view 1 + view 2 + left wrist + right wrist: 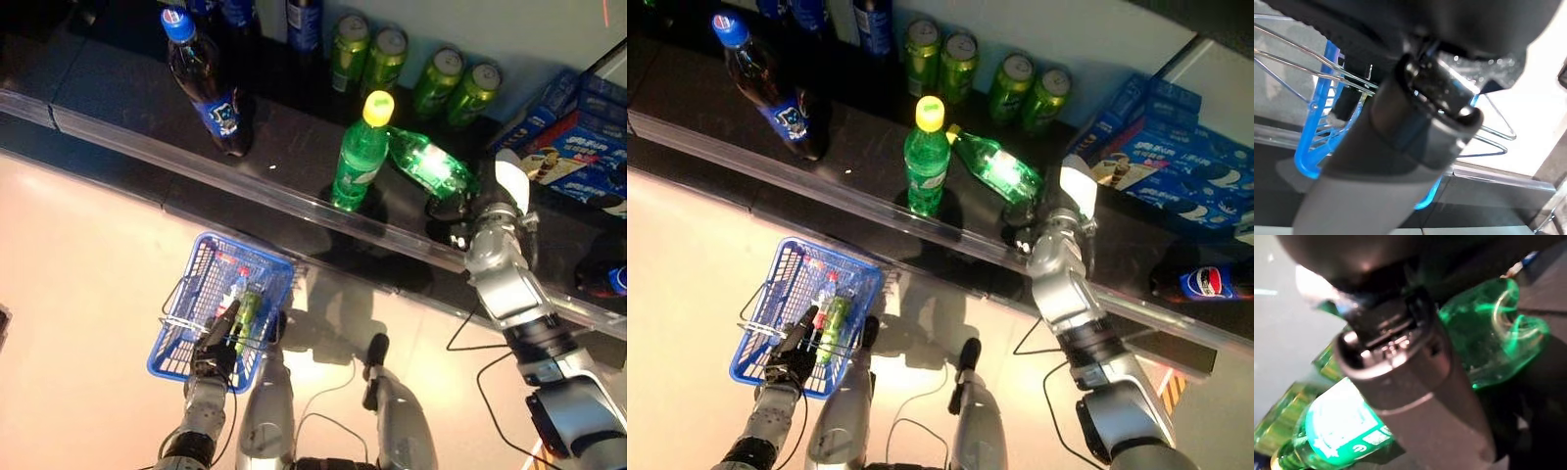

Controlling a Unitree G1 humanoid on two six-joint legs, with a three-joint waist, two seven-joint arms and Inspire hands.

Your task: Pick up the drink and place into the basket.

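Note:
A green bottle (pixel 431 164) lies tilted on the dark shelf, its neck against an upright green bottle with a yellow cap (pixel 361 157). My right hand (pixel 490 211) is at the tilted bottle's base, with fingers curled under it and the thumb beside it. In the right wrist view the thumb (pixel 1410 357) crosses in front of this bottle (pixel 1498 333). My left hand (pixel 217 348) is shut on the wire handles (pixel 1303 54) of the blue basket (pixel 277 269), which hangs low at the left above the floor. Drinks (pixel 240 304) lie inside it.
A dark cola bottle (pixel 206 83) stands at the shelf's left. Green cans (pixel 392 59) stand at the back. Blue boxes (pixel 588 147) are stacked at the right, with another cola bottle (pixel 607 279) lying below them. A clear rail (pixel 245 186) runs along the shelf's front edge.

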